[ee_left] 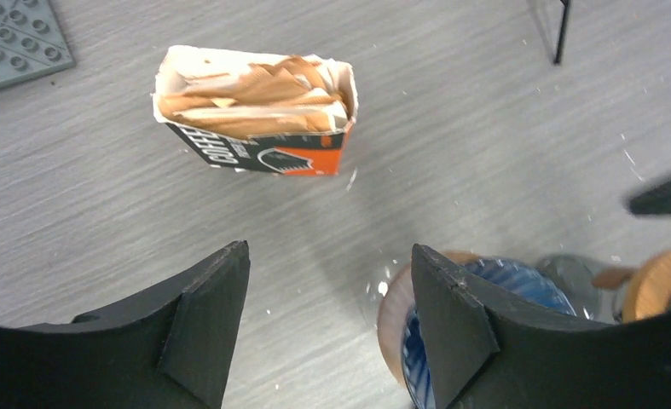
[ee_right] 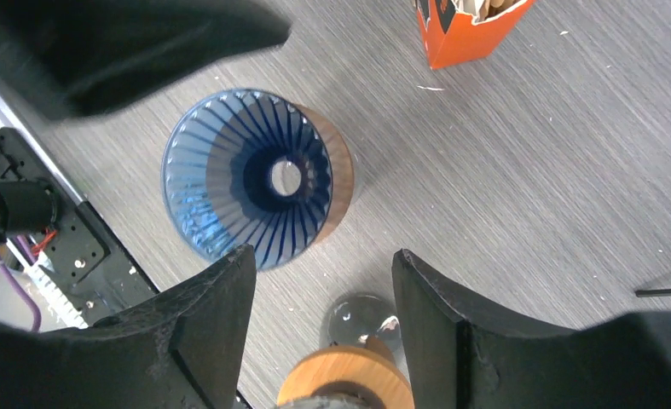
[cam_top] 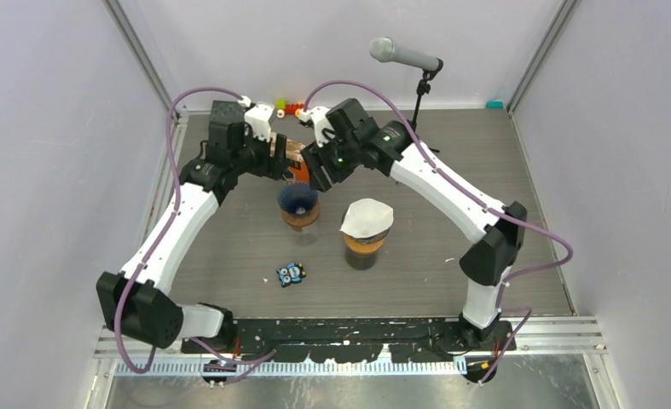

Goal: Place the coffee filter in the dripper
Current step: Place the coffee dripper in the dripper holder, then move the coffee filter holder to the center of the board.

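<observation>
Grey tabletop (cam_top: 502, 170). Left gripper (ee_left: 327, 260) has its jaws spread and empty. The filter box (ee_left: 255, 153) of brown coffee filters (ee_left: 255, 89) stands ahead of them, apart. Right gripper (ee_right: 321, 260) also has its jaws spread and empty. The blue dripper (ee_right: 229, 170) sits just ahead of them, not between, with nothing inside. A white filter (cam_top: 367, 216) sits in the wood-collared vessel (cam_top: 364, 245) to the right.

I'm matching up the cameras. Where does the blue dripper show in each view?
Top external: dripper near the centre.
Left wrist: dripper at lower right, partly hidden.
Right wrist: dripper left of centre, seen from above.
Shared landmark: the orange filter box, in all three views.
</observation>
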Motion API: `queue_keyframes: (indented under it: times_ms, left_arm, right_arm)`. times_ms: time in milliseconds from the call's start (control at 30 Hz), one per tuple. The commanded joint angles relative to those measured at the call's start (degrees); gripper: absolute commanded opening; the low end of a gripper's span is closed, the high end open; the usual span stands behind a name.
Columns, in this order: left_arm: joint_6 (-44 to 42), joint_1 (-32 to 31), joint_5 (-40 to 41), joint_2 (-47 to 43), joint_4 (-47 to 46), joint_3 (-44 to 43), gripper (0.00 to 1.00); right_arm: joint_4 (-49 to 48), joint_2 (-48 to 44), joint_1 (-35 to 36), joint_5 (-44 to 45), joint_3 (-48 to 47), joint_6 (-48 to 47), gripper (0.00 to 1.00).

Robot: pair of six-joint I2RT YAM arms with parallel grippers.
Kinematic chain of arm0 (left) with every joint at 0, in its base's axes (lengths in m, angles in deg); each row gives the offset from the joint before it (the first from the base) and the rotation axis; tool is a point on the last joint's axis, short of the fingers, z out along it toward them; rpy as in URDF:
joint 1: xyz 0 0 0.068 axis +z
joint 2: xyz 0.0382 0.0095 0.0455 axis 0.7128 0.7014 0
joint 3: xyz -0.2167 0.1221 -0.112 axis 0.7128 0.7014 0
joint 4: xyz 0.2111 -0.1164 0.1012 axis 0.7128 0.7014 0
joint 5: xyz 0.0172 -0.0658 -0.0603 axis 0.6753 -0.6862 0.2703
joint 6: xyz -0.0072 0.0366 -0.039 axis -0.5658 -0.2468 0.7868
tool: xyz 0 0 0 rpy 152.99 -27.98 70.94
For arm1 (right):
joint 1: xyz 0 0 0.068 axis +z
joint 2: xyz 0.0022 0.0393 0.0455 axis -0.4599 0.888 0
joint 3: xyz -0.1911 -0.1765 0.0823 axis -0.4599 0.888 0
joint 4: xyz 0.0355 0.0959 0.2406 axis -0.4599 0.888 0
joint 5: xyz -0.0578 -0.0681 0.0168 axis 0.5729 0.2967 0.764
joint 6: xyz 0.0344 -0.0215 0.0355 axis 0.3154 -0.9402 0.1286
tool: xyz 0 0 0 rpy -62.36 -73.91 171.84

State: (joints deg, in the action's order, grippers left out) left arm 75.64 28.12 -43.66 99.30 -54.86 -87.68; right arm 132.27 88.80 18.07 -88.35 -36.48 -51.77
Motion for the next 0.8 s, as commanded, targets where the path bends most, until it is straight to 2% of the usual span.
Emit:
queue_keyframes:
  times_ms: [0,367,533,767]
  left_arm:
    - [2.2,1.4,1.6,4.7,-6.7,-3.7,0.7]
    - [0.1,1.9,1.0,17.1,-10.3,-10.0,0.58]
    - [3.4,2.0,0.6,21.9,-12.0,-12.4,0.56]
    - [5.9,2.0,0.6,26.9,-12.3,-15.0,0.49]
  right_arm:
    - [-2.8,-8.7,-2.4,-3.6,3.6,-4.1,0.64]
    - [-2.8,-18.2,-7.1,-8.2,15.9,-14.9,0.57]
    - [-2.0,-21.8,-8.9,-12.8,21.2,-19.0,0.57]
    - [2.3,-24.9,-9.2,-16.8,23.5,-24.1,0.56]
